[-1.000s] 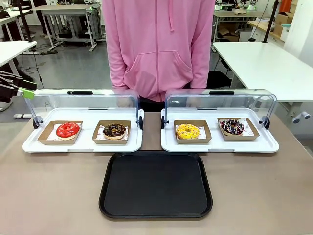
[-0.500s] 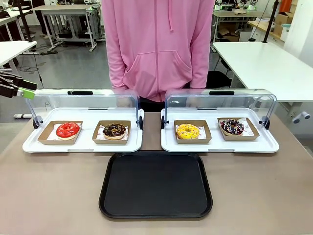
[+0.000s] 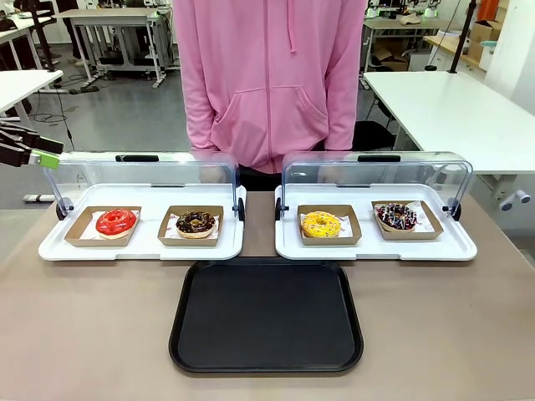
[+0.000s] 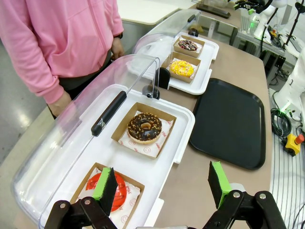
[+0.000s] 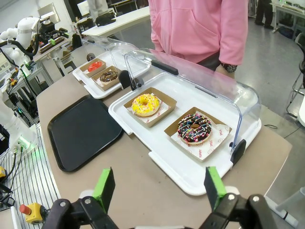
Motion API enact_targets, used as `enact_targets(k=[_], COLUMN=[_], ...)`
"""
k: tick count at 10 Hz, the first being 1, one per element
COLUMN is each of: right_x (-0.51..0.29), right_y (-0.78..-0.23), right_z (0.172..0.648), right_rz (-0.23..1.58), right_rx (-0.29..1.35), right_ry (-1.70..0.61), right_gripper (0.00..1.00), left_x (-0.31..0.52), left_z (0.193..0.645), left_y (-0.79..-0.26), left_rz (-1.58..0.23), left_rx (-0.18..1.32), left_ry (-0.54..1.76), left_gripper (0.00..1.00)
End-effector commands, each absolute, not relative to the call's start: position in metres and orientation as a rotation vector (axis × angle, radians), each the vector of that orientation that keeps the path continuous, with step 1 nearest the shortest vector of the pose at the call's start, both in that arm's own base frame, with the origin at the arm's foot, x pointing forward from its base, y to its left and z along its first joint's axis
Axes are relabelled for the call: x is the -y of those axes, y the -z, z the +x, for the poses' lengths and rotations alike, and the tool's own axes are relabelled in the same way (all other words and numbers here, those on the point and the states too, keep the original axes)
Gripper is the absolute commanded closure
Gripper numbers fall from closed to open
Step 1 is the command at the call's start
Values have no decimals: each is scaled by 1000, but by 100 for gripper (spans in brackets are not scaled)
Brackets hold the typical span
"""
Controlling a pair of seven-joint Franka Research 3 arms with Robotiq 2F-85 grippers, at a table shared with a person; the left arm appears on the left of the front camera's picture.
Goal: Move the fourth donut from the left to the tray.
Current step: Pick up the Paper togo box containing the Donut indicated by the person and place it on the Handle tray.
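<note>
Only lining up: the right end effector [image 5: 158, 186], spread wide and empty, must next reach under the seemingly raised lid [image 5: 200, 78] for the fourth donut [image 5: 194, 129].

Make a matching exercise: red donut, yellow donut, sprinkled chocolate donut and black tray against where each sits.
1. red donut
2. yellow donut
3. sprinkled chocolate donut
4. black tray

a. nearest the robot, centre
b. far right of the donut row
c. far left of the donut row
d. third from the left

Pairs: 1-c, 2-d, 3-b, 4-a
</note>
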State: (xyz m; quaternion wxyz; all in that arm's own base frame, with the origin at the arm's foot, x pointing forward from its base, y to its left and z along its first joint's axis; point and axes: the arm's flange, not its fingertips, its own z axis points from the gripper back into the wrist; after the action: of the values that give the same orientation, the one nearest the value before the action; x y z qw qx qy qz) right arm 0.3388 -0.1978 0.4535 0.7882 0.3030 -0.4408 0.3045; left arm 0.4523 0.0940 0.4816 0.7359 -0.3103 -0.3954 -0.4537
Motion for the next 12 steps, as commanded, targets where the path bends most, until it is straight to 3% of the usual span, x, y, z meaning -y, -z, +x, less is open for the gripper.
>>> enact_targets(k=[1,12], right_x=[199,199], right_y=[-454,-454], right_z=[343,343], right_rz=[653,653], right_rx=[988,988], right_ry=[-672,-672], right_gripper=[0,0], left_x=[-93,-93], left_z=[452,452], left_y=[-483,-483], left_rz=[-689,-689], left_rx=[871,871], left_ry=[996,996], left_gripper=[0,0])
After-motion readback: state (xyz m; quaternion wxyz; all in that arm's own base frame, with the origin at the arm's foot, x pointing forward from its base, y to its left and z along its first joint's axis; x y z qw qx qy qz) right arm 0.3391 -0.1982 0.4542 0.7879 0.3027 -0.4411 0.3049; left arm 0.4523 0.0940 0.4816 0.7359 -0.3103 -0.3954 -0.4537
